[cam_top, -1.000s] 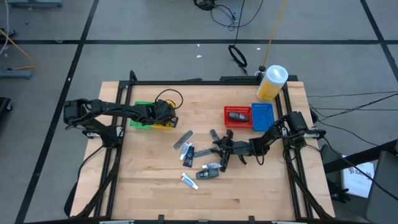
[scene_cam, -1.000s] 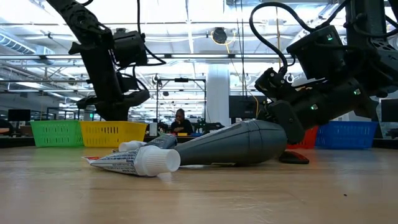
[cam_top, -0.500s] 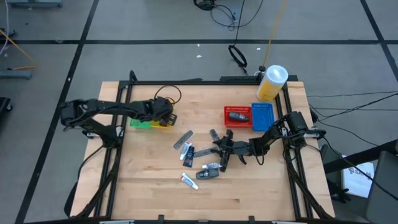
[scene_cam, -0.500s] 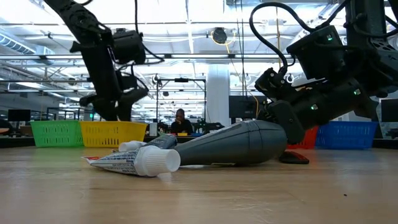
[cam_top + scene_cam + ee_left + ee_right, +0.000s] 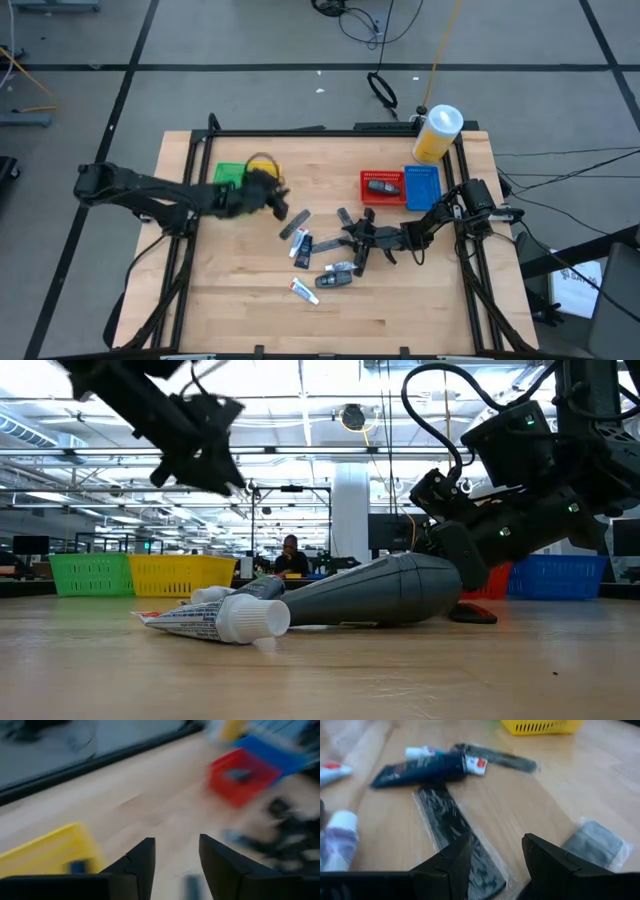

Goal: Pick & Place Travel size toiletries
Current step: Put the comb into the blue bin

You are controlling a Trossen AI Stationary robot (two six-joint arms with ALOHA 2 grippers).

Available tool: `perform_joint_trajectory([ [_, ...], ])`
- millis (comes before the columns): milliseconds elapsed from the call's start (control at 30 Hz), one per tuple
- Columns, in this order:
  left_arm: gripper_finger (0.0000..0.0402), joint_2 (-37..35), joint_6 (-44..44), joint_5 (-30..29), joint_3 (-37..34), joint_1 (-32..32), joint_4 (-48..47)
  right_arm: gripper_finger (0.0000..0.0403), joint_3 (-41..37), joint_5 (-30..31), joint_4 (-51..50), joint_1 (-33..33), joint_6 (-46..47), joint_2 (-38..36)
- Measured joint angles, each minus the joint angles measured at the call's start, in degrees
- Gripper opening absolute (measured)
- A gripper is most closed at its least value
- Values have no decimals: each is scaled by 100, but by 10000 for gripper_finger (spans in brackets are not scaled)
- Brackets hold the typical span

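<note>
Landmark: red basket (image 5: 381, 186), on the wooden table (image 5: 230, 300) with a dark item inside it. Blue basket (image 5: 422, 186) touches its side; yellow white-capped jar (image 5: 437, 134) stands just beyond the blue one.

Right gripper (image 5: 362, 240) sits low over the table just in front of the red basket, among the toiletries. Its fingers (image 5: 547, 865) are part closed on a black flat sachet (image 5: 455, 837) that lies on the wood, running between them. Same wrist view: dark tube (image 5: 420, 768) with dark cap, another flat dark sachet (image 5: 495, 756) behind it, a grey packet (image 5: 596, 841) off to one side, a white-capped tube (image 5: 339, 835) at the edge.

Toiletries are scattered on the table in front of and beside the red basket, toward the green basket: silver sachet (image 5: 294, 224), dark tube (image 5: 303, 246), grey bottle (image 5: 338, 273), white tube with red-blue marks (image 5: 304, 290) farthest from the basket. In the low view the white tube (image 5: 215, 619) and a big grey bottle (image 5: 375, 592) lie a little apart.

Left gripper (image 5: 272, 196) is up off the table, between the red basket and the yellow basket (image 5: 262, 165), next to the yellow one. Its fingers (image 5: 137, 865) are parted, holding nothing. Left wrist view is blurred; the yellow basket (image 5: 45, 850) and red basket (image 5: 237, 777) are recognisable.
</note>
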Motion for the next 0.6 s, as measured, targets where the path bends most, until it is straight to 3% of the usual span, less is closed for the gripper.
perform_joint_trajectory([
  [200,124,1223,560,-681,-651,-989,3417,169,0,-36,624,0,-5,-36],
  [300,117,2002,692,-817,-669,-1181,4451,169,6,-522,704,-31,-88,-249],
  [467,110,3100,658,-823,-437,-1299,5298,169,2,-1654,266,-35,-115,-977],
  [600,112,3718,546,-821,-179,-1399,5332,184,121,-2398,-1002,102,-8,-1755],
])
